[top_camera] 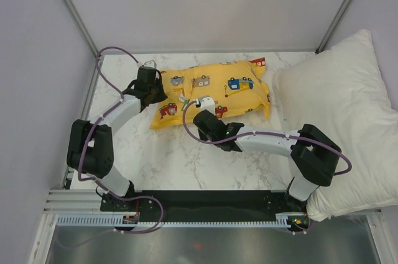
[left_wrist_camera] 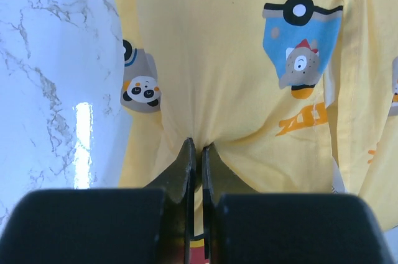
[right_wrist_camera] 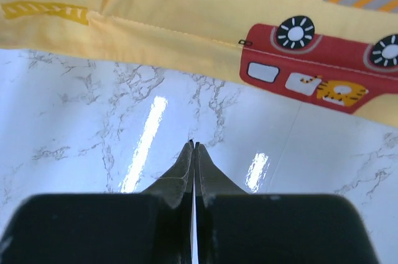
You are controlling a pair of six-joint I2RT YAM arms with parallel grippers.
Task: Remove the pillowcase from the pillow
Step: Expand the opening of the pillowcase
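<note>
The pillowcase [top_camera: 217,87] lies across the far half of the table [top_camera: 186,158], its long side running from the left-hand middle toward the far right corner. It is puffed full, so the pillow is judged to be inside it, though no part of the pillow shows. The left gripper [left_wrist_camera: 198,150] is clenched on the cloth at the left end of the pillowcase; in its wrist view the yellow fabric draws into creases right at the closed tips, which reads as a pinch on a fold, probably to hold or tug the cover at that end. The right gripper [right_wrist_camera: 194,146] is clenched too, but on nothing. Its tips hang low over bare marble just beside the near long seam of the pillowcase, apart from the cloth, and it would have to spread its jaws before it could take hold. A small dark tab [right_wrist_camera: 245,43] sits on that seam above the printed red truck; it may be a zip pull, though it is too small to be sure, and if so the opening lies on the side the right gripper faces. Around them, a big white pillow [top_camera: 348,102] fills the right edge of the table, its near side close to the right end of the pillowcase, leaving little room to draw the cover off that way. Purple cables [top_camera: 111,48] loop from each arm, the right one curling near the near seam.
</note>
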